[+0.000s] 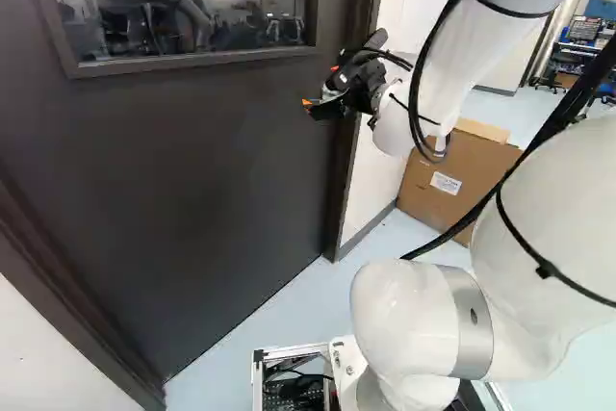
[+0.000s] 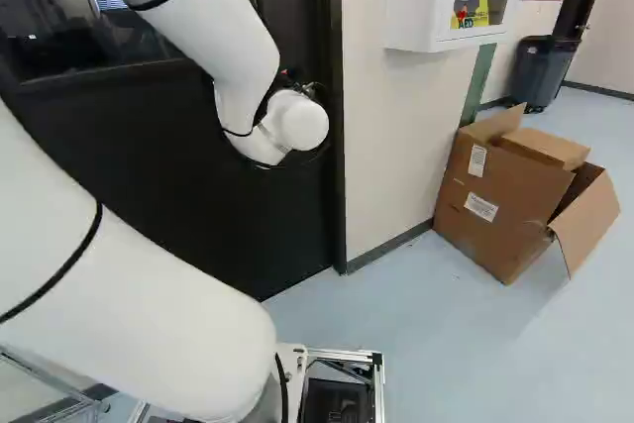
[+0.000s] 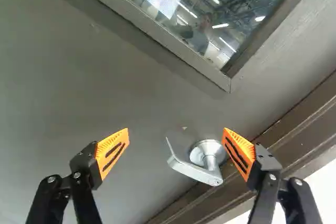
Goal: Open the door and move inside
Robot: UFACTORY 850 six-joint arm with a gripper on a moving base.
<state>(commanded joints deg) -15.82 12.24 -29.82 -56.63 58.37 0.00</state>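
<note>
I find the claw (image 1: 320, 89) spread wide, up near the door's edge in the left base view. In the wrist view its two fingers stand well apart, each faced with an orange pad (image 3: 112, 149), and nothing is gripped. The silver lever handle (image 3: 195, 170) sits ahead of the gap, much nearer one finger than the other; that pad's tip appears just beside the handle's round mount (image 3: 208, 153). Whether they touch I cannot tell (depth is a poor witness from my chair).

The handle is fixed to the dark door (image 1: 192, 180), low beside its edge and below a corner of the window (image 3: 184, 19). The door lies within its brown frame (image 3: 294, 129) along the handle side, and I record it as closed. The glass carries reflections of ceiling lights.

My white arm (image 1: 414, 320) rises from its joint at the foot of the left base view and bends over toward the handle side of the door. Beyond the frame runs a pale wall (image 2: 391, 126), bearing a white cabinet (image 2: 421, 2) with a yellow device inside. An open cardboard box (image 2: 505, 200) rests on the pale blue floor (image 2: 426, 324) near that wall, and a dark bin (image 2: 542, 71) stands farther back.
</note>
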